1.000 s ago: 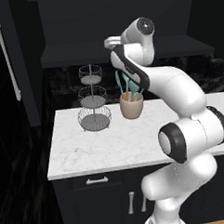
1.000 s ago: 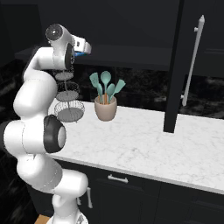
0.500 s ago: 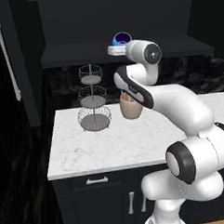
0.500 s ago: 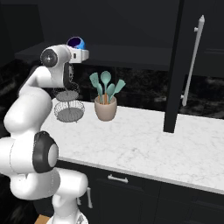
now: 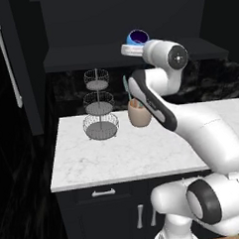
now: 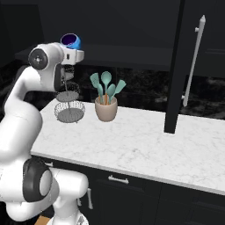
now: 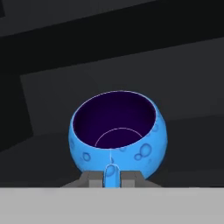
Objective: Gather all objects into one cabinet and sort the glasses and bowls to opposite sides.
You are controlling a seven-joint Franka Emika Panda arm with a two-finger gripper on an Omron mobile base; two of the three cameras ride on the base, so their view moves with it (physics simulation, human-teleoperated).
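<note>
My gripper (image 7: 111,177) is shut on the handle of a small bright blue bowl (image 7: 118,135) with a dark inside. Two fingertips show against the bowl's wall. In the left base view the gripper (image 5: 135,44) holds the tilted bowl (image 5: 137,37) high, just above the front edge of the cabinet's dark shelf (image 5: 83,58). From the right base view, the bowl (image 6: 70,41) sits on top of the gripper (image 6: 73,47), in front of the open black cabinet (image 6: 127,26). The cabinet's tall door (image 6: 175,66) stands open with a long silver handle (image 6: 193,61).
On the white marble counter (image 5: 118,156) stand a three-tier wire basket stand (image 5: 99,105) and a beige pot of teal utensils (image 6: 106,105). Black drawer fronts (image 6: 118,184) run below the counter. The open door (image 5: 14,62) hangs at the left of the left base view.
The arm has moved the blue bowl only slightly near the cabinet shelf, and the hand has turned upward.
</note>
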